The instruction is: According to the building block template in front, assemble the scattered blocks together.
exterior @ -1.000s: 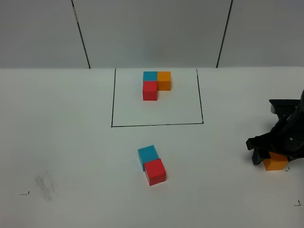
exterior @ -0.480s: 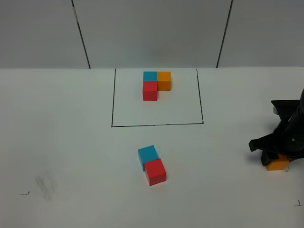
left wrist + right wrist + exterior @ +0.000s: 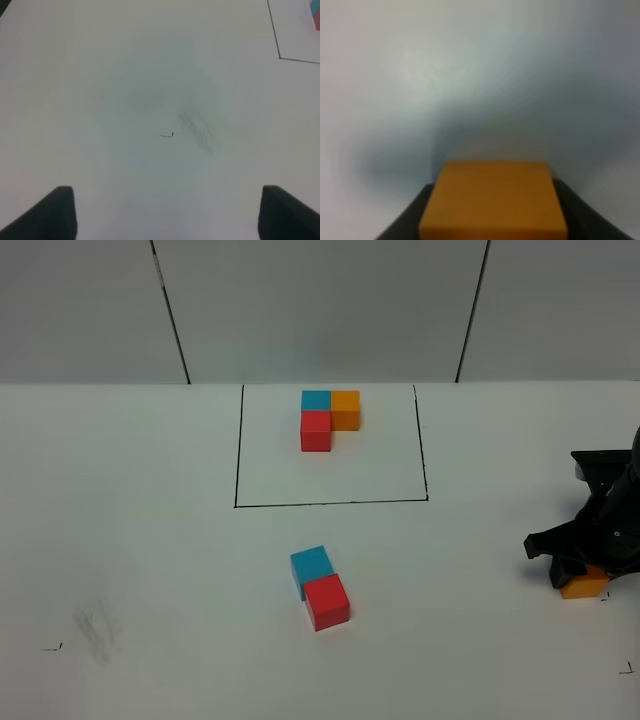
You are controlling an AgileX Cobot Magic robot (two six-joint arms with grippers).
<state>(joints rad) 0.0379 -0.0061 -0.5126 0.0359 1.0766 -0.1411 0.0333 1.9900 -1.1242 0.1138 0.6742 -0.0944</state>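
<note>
1. My right gripper (image 3: 578, 570) is down on the tabletop (image 3: 150, 540) near its right edge, toward the front. Its fingers are closed against both sides of the orange block (image 3: 493, 200), which sits on the surface.
2. My left gripper (image 3: 165, 215) hangs spread wide over bare tabletop on the left side, holding nothing.
3. The blue block (image 3: 311, 563) and red block (image 3: 327, 601) touch each other near the middle front, red in front of blue and slightly skewed.
4. The pattern (image 3: 328, 416) sits toward the back edge: blue, orange to its right, red in front of blue.
5. I judge the step in hand to be picking up the last loose piece. Next I should lift it, carry it toward the middle, and set it flush against the blue block's right face, matching the pair's skew.
6. I see no containers, only a drawn rectangle (image 3: 237, 460) around the pattern.
</note>
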